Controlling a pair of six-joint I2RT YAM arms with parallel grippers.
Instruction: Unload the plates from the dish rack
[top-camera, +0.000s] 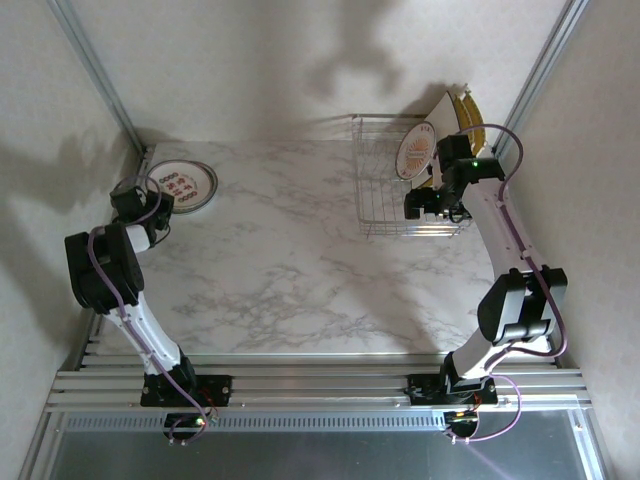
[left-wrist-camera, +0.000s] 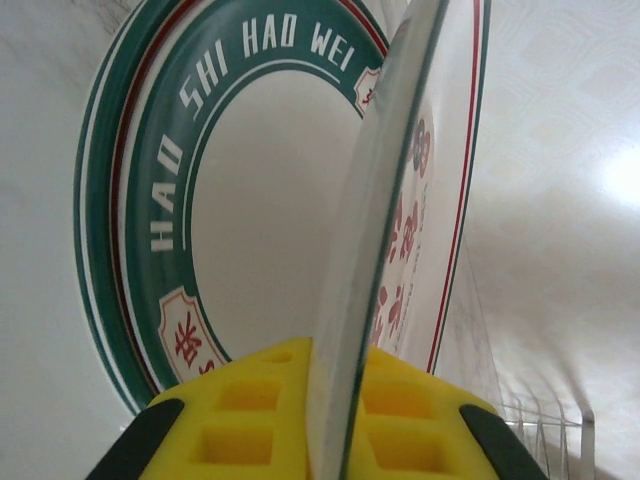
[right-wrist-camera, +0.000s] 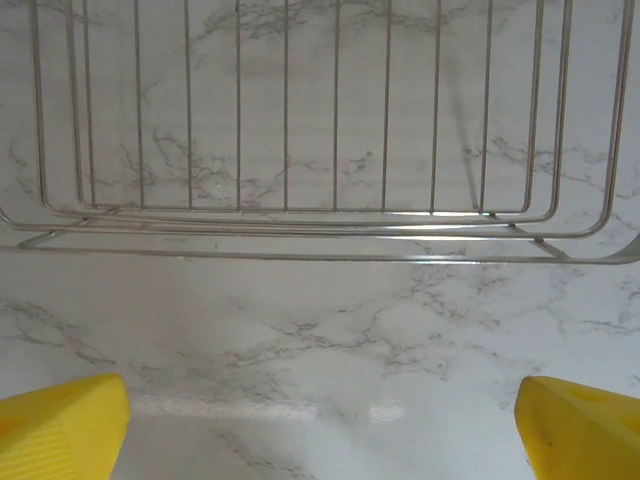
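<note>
Left gripper (left-wrist-camera: 335, 420) is clamped tight on the rim of a held plate (left-wrist-camera: 440, 150). The yellow pads (left-wrist-camera: 250, 410) sit either side of its thin edge. This plate is white with red characters and a red line near the rim. It's at the far-left corner of the table (top-camera: 290, 250), well apart from the dish rack (top-camera: 385, 215).

Right behind it is a green-rimmed plate (left-wrist-camera: 250, 200) lettered HAO SHI HAO WEI. The held one is angled off it, with a gap on the gripper side. Can't tell if they touch at the far edge.

Looks like the step is setting this plate down on the other one, about one plate short of halfway. To do it well:
- Tip the wrist until the two faces are parallel.
- Lower until the plate rests.
- Only then part the fingers, and pull straight back along the rim so nothing drags or slides the stack.

In the rack at far right, a round plate (top-camera: 415, 150) leans up front. The square plates stand behind it, one whitish (top-camera: 443, 112) and one yellow (top-camera: 466, 108).

Right gripper (top-camera: 432, 208) hovers at the rack's near edge, fingers spread wide with nothing between them. From the wrist view it looks down on bare wire and marble.

Risk: letting go early means a clatter or a chip.
</note>
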